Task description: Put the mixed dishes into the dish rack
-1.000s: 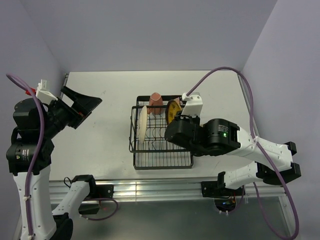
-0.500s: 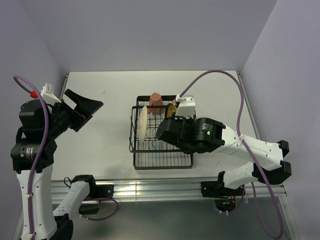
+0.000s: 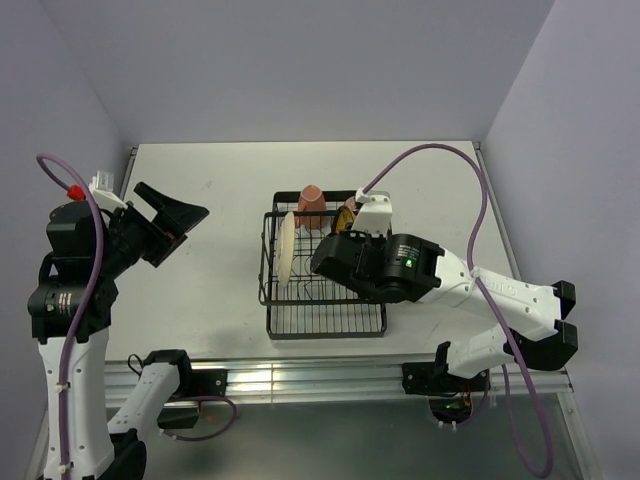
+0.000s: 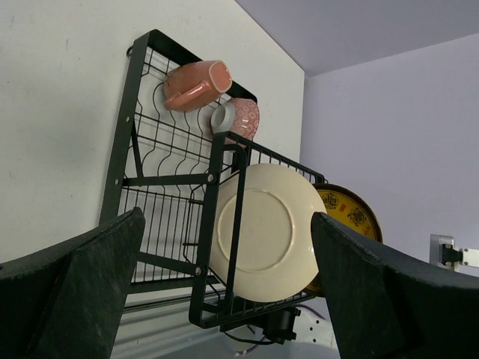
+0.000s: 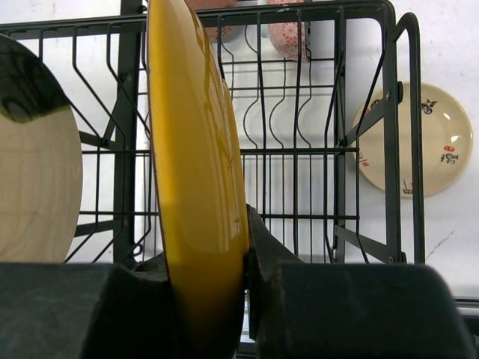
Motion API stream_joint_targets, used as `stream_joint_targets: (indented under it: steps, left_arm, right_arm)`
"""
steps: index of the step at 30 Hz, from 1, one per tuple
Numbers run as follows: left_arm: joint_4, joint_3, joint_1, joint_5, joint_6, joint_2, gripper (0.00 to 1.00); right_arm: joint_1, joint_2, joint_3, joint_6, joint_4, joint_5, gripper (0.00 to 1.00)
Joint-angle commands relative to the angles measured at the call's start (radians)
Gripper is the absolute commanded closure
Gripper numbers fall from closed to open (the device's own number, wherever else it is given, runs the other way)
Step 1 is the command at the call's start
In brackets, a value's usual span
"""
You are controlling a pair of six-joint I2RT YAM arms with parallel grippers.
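Note:
The black wire dish rack [image 3: 300,318] stands mid-table. A cream plate [image 3: 286,250] stands upright in its left slots, and the pinkish mug [image 3: 311,207] lies at its far end. My right gripper [image 5: 206,262] is shut on the yellow patterned plate [image 5: 198,172], held on edge over the rack's slots [image 5: 299,149]. The plate's rim peeks out by the arm in the top view [image 3: 347,211]. A second cream plate [image 5: 415,138] lies flat on the table just outside the rack. The small speckled bowl [image 4: 238,120] sits beside the mug [image 4: 196,82]. My left gripper [image 3: 165,220] is open and empty, raised at the far left.
The right arm's body [image 3: 400,270] covers the rack's right half in the top view. The left wrist view shows the upright cream plate [image 4: 266,232] with the yellow plate [image 4: 348,213] behind it. Purple walls close in on three sides.
My right arm has moved down over the rack with the yellow plate in its grip. The left arm has shifted only slightly and is still open.

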Motion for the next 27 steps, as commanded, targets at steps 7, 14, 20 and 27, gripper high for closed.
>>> stream_joint_targets:
  steps: [7,14,20,27]
  left_arm:
    - [0.053,-0.035,-0.004,-0.008,0.021,-0.012,0.01]
    - [0.066,-0.059,-0.004,-0.005,0.022,-0.016,0.01]
    - [0.069,-0.067,-0.004,-0.005,0.024,-0.016,0.01]
    - [0.069,-0.072,-0.004,-0.005,0.030,-0.016,0.01]
  right_arm:
    - [-0.030,-0.042,-0.052,0.004,-0.154,0.016,1.00]
    - [-0.054,-0.049,-0.076,-0.009,-0.154,0.011,1.00]
    - [-0.054,0.007,-0.047,-0.026,-0.154,0.001,0.99]
    - [-0.025,0.055,0.006,-0.031,-0.150,-0.008,0.77]
